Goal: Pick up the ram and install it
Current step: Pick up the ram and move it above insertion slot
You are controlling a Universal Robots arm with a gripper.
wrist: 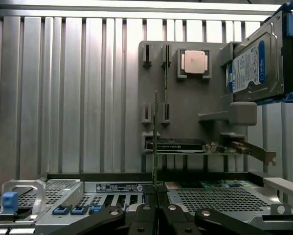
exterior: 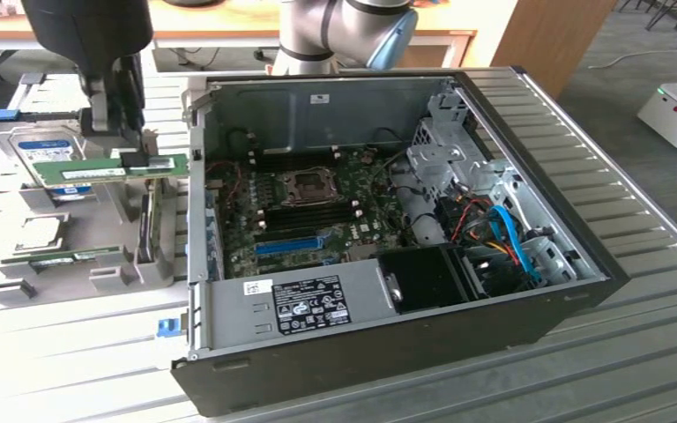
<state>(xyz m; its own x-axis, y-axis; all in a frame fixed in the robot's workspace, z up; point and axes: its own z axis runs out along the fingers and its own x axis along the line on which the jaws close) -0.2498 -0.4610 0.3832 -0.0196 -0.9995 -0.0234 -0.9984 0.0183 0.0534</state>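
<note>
The ram [exterior: 103, 168] is a thin green stick with a white label. It hangs level in the air above the grey parts holder [exterior: 103, 238], at the exterior view's left of the open computer case [exterior: 374, 220]. My gripper [exterior: 138, 160] is shut on its end nearest the case. In the wrist view the ram [wrist: 155, 142] shows edge-on, rising from between the black fingers [wrist: 145, 215] of my gripper [wrist: 156, 193]. The motherboard [exterior: 315, 207] lies inside the case with dark memory slots around the processor socket.
A silver hard drive with a blue label [exterior: 50, 154] stands behind the held stick. A second green stick [exterior: 68, 259] and a processor chip [wrist: 195, 61] rest in the holder, with an expansion card [wrist: 185, 146]. The case walls, a blue slot [exterior: 289, 244] and cables [exterior: 515, 238] crowd the interior.
</note>
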